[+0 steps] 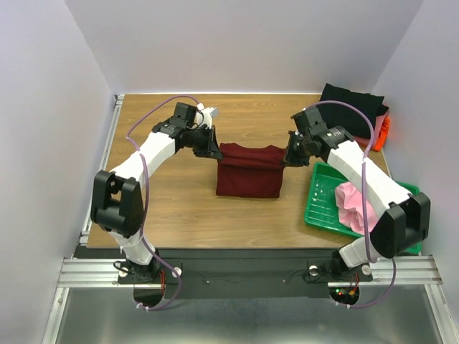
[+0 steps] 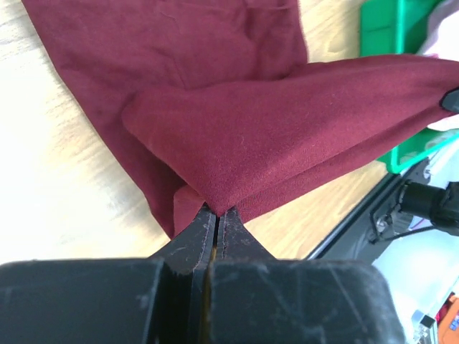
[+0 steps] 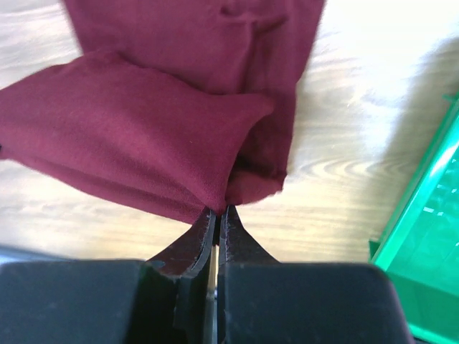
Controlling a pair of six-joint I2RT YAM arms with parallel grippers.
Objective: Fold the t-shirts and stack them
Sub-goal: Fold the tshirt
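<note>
A dark maroon t-shirt (image 1: 249, 170) lies mid-table, partly folded, its far edge lifted and stretched between both grippers. My left gripper (image 1: 214, 149) is shut on the shirt's far left corner; in the left wrist view the cloth (image 2: 287, 129) bunches right at the closed fingertips (image 2: 216, 212). At the far right corner my right gripper (image 1: 290, 158) is also shut on the cloth (image 3: 136, 143), pinched at its fingertips (image 3: 217, 211). A light pink t-shirt (image 1: 353, 205) lies crumpled in the green tray (image 1: 320, 204). A black folded t-shirt (image 1: 351, 104) sits at the far right on an orange one (image 1: 382, 132).
The green tray stands at the right near the table's front edge, close under my right arm; its corner shows in the right wrist view (image 3: 423, 244). White walls enclose the table on three sides. Bare wood (image 1: 165, 208) lies left of the maroon shirt.
</note>
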